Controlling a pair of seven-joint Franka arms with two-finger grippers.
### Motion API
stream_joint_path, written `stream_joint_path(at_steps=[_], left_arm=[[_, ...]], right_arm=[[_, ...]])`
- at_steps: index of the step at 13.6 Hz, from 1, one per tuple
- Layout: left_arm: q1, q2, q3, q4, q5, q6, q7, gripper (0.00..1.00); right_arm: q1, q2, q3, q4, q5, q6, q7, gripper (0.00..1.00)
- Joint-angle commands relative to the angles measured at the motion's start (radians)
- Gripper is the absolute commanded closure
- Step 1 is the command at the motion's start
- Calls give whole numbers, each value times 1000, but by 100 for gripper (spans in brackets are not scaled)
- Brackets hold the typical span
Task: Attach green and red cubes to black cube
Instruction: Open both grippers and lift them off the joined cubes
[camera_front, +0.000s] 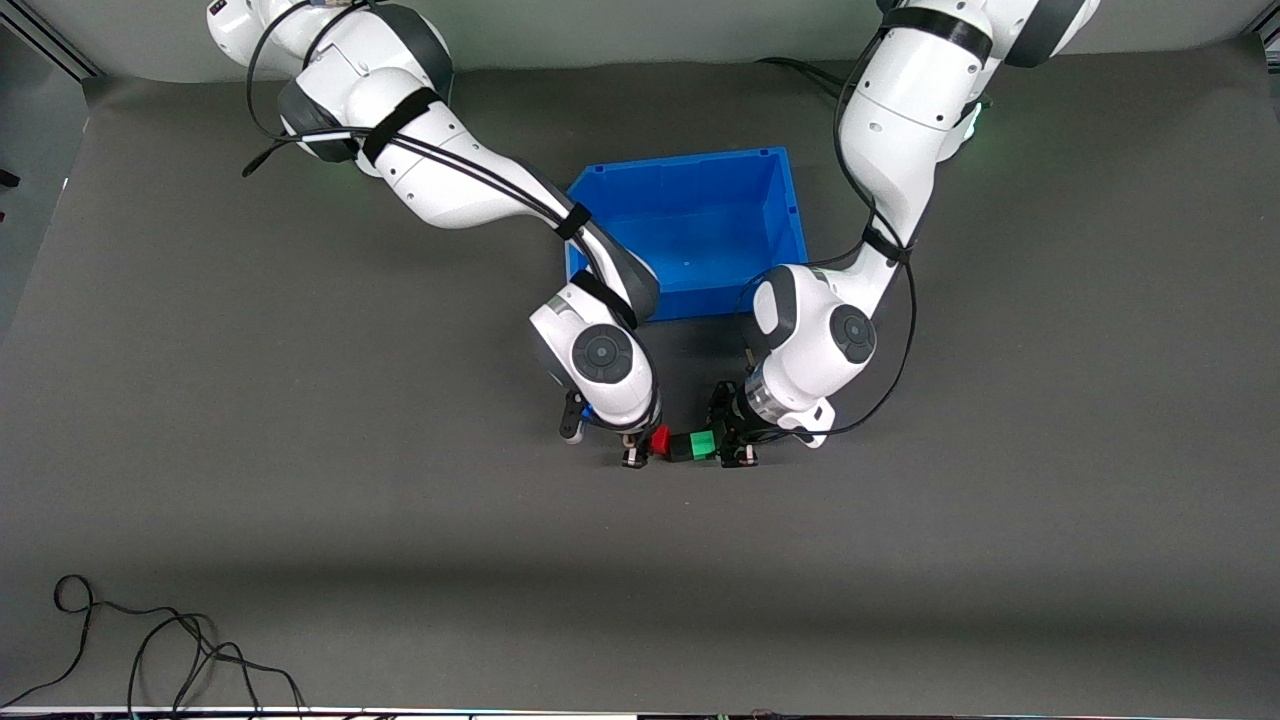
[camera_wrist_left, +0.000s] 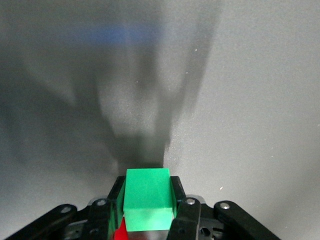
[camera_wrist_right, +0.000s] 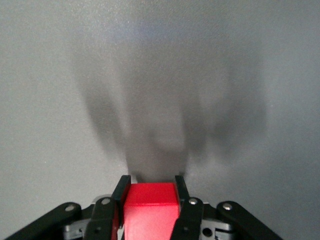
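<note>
Two pincers pinching | left pincer (camera_front: 738, 450) held green cube (camera_front: 703, 444), right pincer (camera_front: 634, 448) held red cube (camera_front: 660, 439), black cube (camera_front: 681, 448) between | risk: skewed press, cubes popping apart.

the right gripper (camera_wrist_right: 150, 192) is clamped on the red cube (camera_wrist_right: 151, 207) at six o'clock, its two black fingers (camera_wrist_right: 121, 187) flanking it above the shadowed grey table (camera_wrist_right: 50, 100).

White arms (camera_front: 450, 190), blk joints, blk cables; blk fingers (camera_wrist_right: 182, 200) w/ screws.
</note>
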Motion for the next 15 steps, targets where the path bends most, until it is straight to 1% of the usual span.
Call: stream_joint_path(at_steps=[1, 3, 9, 11, 12, 13, 14, 15], left_arm=[[-23, -2, 14, 7, 8, -30, 27, 100], [-33, -4, 14, 12, 8, -40, 29, 100], [-32, -2, 14, 12, 4, -30, 19, 99], [-29, -2, 14, 12, -4, -30, 19, 99], [-29, -2, 14, 12, -6, -30, 18, 99], [-26, -2, 14, 12, -6, -30, 19, 85], [-24, -1, 15, 10, -6, -28, 19, 69], [-21, -1, 15, 9, -6, -28, 19, 73]], right_arm=[[4, 41, -8, 53, 2, 19, 32, 100], [3, 49, -11, 53, 2, 41, 29, 100], [-8, 52, -19, 53, 4, 44, 13, 100], [-16, 52, -18, 56, 5, 44, -19, 100], [-22, 52, -16, 58, 7, 44, -51, 47], [-19, 50, -16, 53, 5, 44, -84, 2], [-19, 50, -14, 53, 5, 44, -112, 0], [-19, 52, -14, 53, 5, 44, -114, 0]])
